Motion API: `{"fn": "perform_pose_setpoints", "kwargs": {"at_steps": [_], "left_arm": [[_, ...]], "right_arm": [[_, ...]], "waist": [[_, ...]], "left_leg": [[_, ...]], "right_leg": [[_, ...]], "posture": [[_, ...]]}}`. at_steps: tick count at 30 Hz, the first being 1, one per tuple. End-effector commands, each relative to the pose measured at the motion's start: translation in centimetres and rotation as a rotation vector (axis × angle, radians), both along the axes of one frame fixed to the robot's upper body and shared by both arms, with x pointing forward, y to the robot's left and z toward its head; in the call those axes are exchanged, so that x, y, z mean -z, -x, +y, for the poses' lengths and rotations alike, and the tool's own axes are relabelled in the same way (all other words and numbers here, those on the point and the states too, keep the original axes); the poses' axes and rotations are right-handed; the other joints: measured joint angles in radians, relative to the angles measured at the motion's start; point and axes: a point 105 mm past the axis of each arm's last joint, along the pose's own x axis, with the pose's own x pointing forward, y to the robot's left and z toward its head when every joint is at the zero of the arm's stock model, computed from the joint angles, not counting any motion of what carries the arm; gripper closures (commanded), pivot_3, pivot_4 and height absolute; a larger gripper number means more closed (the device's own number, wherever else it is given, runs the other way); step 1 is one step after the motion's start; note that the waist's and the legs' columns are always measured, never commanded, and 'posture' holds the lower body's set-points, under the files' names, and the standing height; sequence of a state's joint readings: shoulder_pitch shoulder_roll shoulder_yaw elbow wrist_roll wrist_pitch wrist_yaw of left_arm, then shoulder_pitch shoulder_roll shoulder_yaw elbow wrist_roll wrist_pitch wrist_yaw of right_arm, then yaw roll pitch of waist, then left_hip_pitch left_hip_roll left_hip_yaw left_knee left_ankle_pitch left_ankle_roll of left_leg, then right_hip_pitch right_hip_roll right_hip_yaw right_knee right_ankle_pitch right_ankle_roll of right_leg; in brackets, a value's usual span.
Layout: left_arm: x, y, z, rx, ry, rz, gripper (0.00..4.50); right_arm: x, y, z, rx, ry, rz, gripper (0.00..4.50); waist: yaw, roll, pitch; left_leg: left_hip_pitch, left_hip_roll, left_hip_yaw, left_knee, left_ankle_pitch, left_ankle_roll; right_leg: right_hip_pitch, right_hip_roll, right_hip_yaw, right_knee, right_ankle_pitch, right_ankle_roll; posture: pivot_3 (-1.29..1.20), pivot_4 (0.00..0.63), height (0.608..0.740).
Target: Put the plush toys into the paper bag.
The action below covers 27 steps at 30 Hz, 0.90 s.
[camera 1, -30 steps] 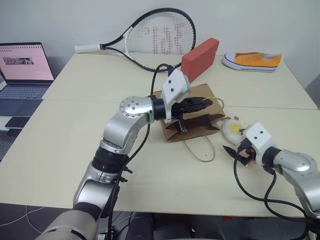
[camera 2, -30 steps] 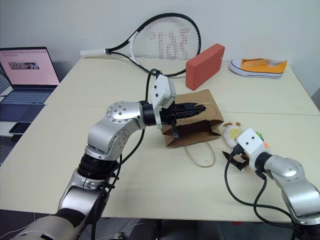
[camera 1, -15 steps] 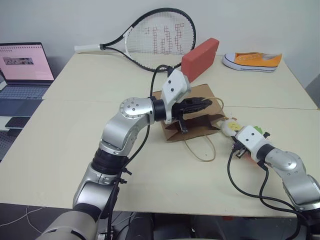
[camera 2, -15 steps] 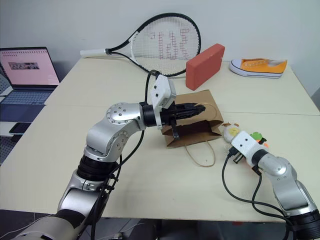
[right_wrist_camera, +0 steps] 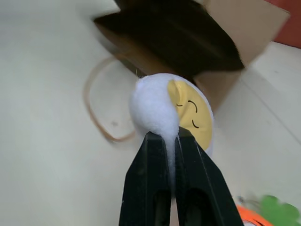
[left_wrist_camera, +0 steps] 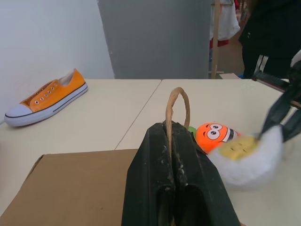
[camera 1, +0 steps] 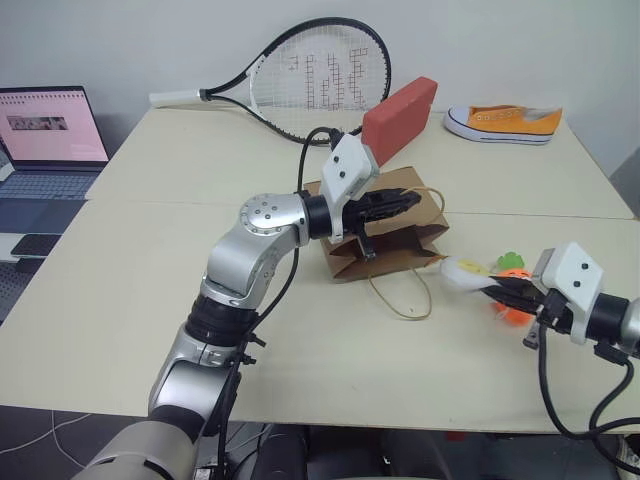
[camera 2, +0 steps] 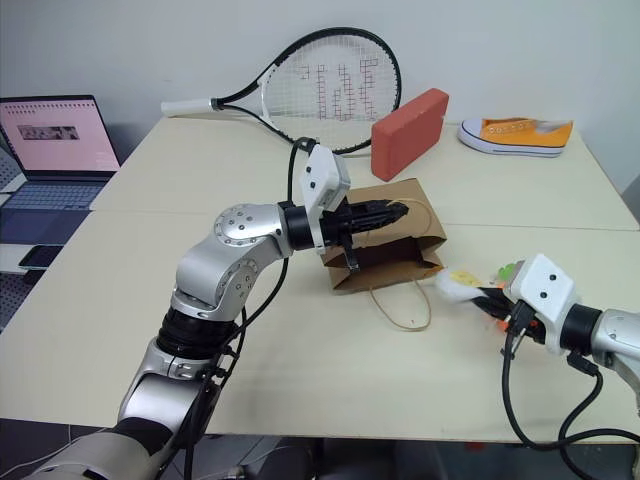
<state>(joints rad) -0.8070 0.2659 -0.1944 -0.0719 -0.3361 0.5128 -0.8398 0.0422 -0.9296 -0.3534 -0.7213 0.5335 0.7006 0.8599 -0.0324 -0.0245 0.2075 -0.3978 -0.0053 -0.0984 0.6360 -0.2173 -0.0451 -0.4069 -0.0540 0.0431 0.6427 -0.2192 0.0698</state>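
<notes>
Left gripper [camera 1: 408, 203]: jaws pressed together on the upper loop handle [left_wrist_camera: 177, 101] of the paper bag [camera 1: 395, 245], holding the mouth open toward the right, unchanged from a second ago. Right gripper [camera 1: 492, 288]: jaws, spread a second ago, now pinching the white egg toy [camera 1: 465, 269] and raised off the tabletop [camera 1: 140, 270], just right of the bag mouth. Carrot toy [camera 1: 513, 302] resting on the tabletop beside the right gripper; first insertion judged imminent, carrot pending.

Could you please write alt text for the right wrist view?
The right end effector is shut on the white egg plush toy and holds it before the open mouth of the brown paper bag. A loop handle lies on the table.
</notes>
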Motion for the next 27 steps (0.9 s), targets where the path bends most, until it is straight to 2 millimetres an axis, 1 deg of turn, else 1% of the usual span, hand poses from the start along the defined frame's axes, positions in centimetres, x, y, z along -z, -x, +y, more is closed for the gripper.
{"fn": "perform_pose_setpoints", "kwargs": {"at_steps": [1, 4, 7, 9, 12, 20, 27], "left_arm": [[-1.9, 0.8, -0.4, 0.030, 0.038, -0.065, 4.50], [-2.2, 1.2, -0.5, 0.049, 0.044, -0.067, 4.50], [-2.3, 1.5, -0.3, 0.057, 0.040, -0.068, 4.50], [-2.3, 1.7, -0.2, 0.064, 0.035, -0.068, 4.50], [-2.3, 2.0, -0.2, 0.071, 0.032, -0.066, 4.50], [-2.0, 2.5, -0.5, 0.097, 0.022, -0.058, 4.50], [-1.4, 2.8, -0.7, 0.104, 0.000, -0.059, 4.50]], "right_arm": [[-0.5, -0.4, 2.1, -0.021, -0.062, -0.017, 4.48], [0.4, -2.6, 3.2, 0.024, -0.058, -0.080, 4.48], [0.7, -4.6, 3.8, 0.075, -0.056, -0.137, 4.48], [1.1, -5.9, 4.4, 0.106, -0.067, -0.167, 4.48], [1.4, -7.2, 5.1, 0.151, -0.099, -0.192, 4.48], [2.4, -10.1, 6.1, 0.275, -0.128, -0.267, 4.48], [2.4, -11.8, 6.5, 0.329, -0.125, -0.347, 4.48]], "waist": [[0.001, 0.000, 0.000], [0.003, -0.001, 0.000], [0.003, -0.001, 0.000], [0.003, -0.001, 0.000], [0.003, -0.001, 0.000], [0.002, 0.000, 0.000], [0.000, 0.000, 0.000]], "left_leg": [[0.000, 0.000, 0.000, 0.001, 0.000, 0.000], [-0.001, 0.000, 0.000, 0.002, 0.000, 0.000], [-0.002, -0.001, 0.000, 0.002, 0.000, 0.000], [-0.002, -0.001, 0.000, 0.002, 0.000, 0.000], [-0.002, -0.001, -0.001, 0.001, 0.000, 0.000], [-0.002, -0.001, -0.001, 0.000, 0.000, 0.000], [-0.001, -0.001, -0.001, 0.000, 0.000, 0.000]], "right_leg": [[0.000, 0.000, 0.000, 0.000, -0.002, -0.003], [0.000, 0.000, 0.000, -0.001, -0.002, -0.004], [0.000, -0.001, 0.001, -0.001, -0.002, -0.003], [-0.001, -0.001, 0.000, -0.001, 0.001, 0.001], [-0.001, 0.000, 0.000, 0.000, 0.001, 0.001], [-0.002, 0.000, 0.000, 0.000, 0.001, 0.001], [-0.002, 0.000, 0.000, 0.000, 0.001, 0.001]], "posture": [[0.00, 0.150, 0.740], [0.00, 0.150, 0.740], [0.00, 0.150, 0.740], [0.00, 0.150, 0.740], [0.00, 0.150, 0.740], [0.00, 0.150, 0.740], [0.00, 0.150, 0.740]]}}
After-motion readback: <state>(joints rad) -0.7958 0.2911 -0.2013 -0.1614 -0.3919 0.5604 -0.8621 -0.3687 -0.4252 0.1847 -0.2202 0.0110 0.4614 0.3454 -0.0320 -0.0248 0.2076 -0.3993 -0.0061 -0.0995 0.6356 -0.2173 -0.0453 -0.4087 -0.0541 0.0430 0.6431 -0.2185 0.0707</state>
